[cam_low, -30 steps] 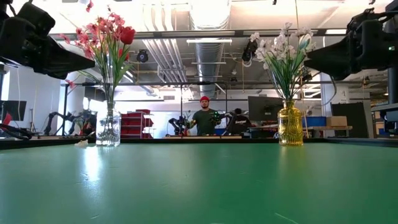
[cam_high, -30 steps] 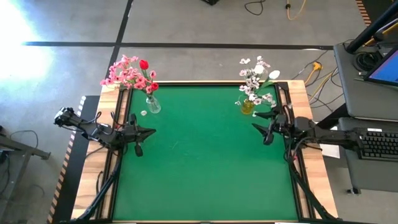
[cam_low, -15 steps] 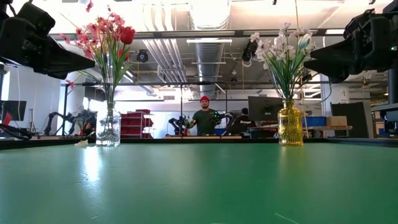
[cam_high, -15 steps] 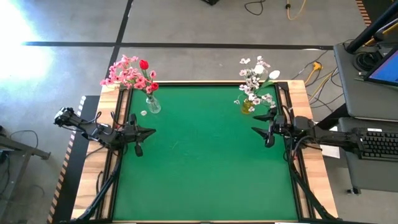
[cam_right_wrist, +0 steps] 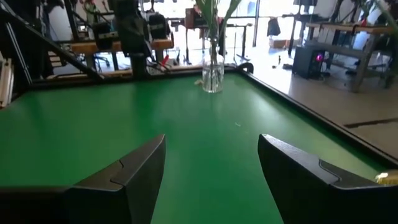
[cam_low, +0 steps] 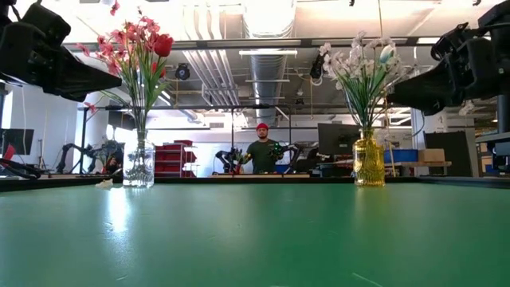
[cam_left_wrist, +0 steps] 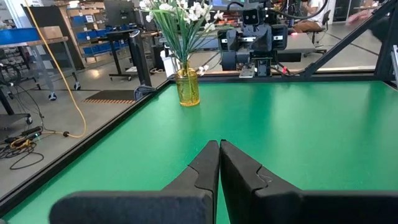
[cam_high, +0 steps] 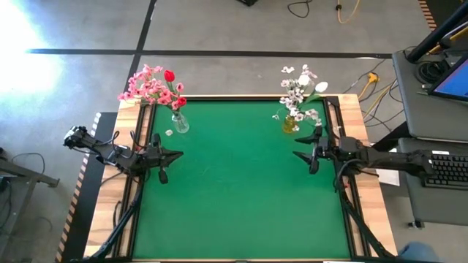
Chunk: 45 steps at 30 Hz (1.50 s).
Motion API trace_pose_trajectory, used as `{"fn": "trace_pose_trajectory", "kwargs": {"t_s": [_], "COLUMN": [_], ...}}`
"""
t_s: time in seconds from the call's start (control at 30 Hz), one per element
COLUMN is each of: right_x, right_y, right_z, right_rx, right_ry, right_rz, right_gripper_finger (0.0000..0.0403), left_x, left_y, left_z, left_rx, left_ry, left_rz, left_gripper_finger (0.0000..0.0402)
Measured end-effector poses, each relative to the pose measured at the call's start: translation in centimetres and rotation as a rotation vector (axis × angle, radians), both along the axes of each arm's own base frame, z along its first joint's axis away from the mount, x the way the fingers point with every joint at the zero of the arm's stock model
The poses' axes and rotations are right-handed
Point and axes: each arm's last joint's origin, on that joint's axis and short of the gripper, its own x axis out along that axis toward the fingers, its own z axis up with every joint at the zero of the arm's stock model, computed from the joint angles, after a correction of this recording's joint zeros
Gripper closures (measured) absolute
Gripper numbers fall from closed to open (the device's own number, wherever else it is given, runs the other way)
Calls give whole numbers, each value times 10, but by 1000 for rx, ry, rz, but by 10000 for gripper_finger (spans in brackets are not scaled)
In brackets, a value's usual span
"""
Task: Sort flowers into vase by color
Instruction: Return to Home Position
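Red and pink flowers stand by their stems in a clear glass vase at the far left of the green table; the vase also shows in the low view and the right wrist view. White flowers stand in a yellow vase at the far right, also seen in the low view and the left wrist view. My left gripper is shut and empty at the left edge, above the table. My right gripper is open and empty, just near of the yellow vase.
A small white scrap lies beside the clear vase. The green mat spreads between the two arms. A person stands in the room beyond the far edge. Wooden rails edge the table's left and right sides.
My right gripper has moved a little toward the table's middle and near edge, away from the yellow vase. The yellow vase with its white flowers has shifted slightly leftward in the low view. My left arm has kept still.
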Motion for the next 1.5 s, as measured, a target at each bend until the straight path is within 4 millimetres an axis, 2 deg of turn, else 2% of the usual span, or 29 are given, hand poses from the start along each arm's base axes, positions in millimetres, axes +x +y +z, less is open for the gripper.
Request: {"fn": "trace_pose_trajectory", "kwargs": {"t_s": [1.5], "right_x": [2], "right_y": [0], "right_z": [-1], "right_rx": [12], "right_ry": [11], "right_rz": [-5], "right_gripper_finger": [154], "left_x": [0], "left_y": [0], "left_z": [0], "left_rx": [0], "left_ry": [1], "left_rz": [0], "left_gripper_finger": [402]}}
